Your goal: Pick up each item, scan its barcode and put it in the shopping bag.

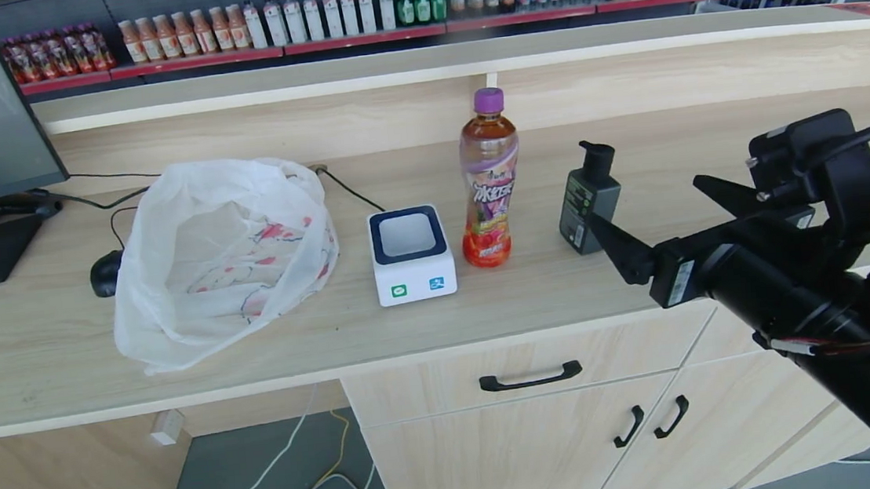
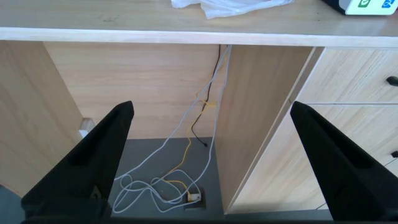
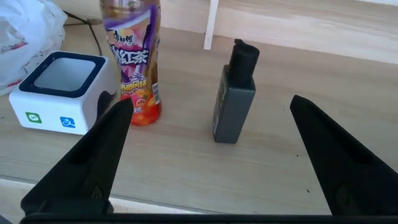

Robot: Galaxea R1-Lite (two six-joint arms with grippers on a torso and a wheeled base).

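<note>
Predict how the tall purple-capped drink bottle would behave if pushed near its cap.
The bottle stands upright, tall on a narrow base, so it would probably tip rather than slide. It looks nearly full, so likely heavy for its size. Its glossy label may be slippery.

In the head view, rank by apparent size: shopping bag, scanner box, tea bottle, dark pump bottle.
Largest: shopping bag, by far.
Next: tea bottle and scanner box, too close to rank, tall against squat.
Smallest: dark pump bottle.
</note>
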